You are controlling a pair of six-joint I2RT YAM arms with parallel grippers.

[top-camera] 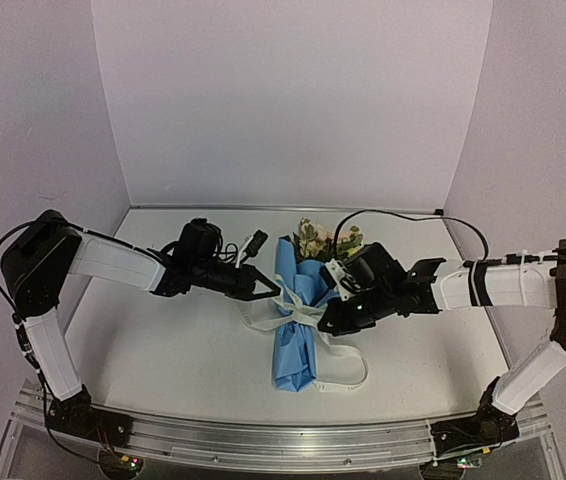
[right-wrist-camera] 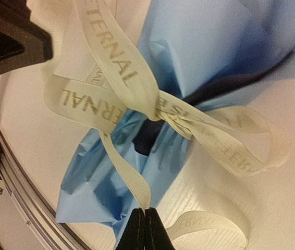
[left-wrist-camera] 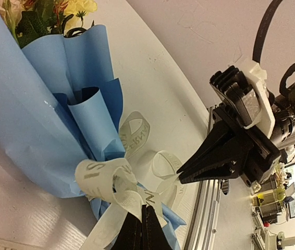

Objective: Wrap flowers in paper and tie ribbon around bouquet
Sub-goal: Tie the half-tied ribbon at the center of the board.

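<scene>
One ribbon (right-wrist-camera: 111,67) knotted rnd creased blue paper (right-wrist-camera: 205,41), flowers (top-camera: 315,240) at top.

Soft, even light; mild sheen on the paper (left-wrist-camera: 12,94); wrist close-ups slightly blurred.

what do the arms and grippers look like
The left arm and right arm have white shells, black joints and loose black cables. The left gripper and right gripper are black with two tapering pointed fingers; a white bracket sits on the right wrist.
</scene>
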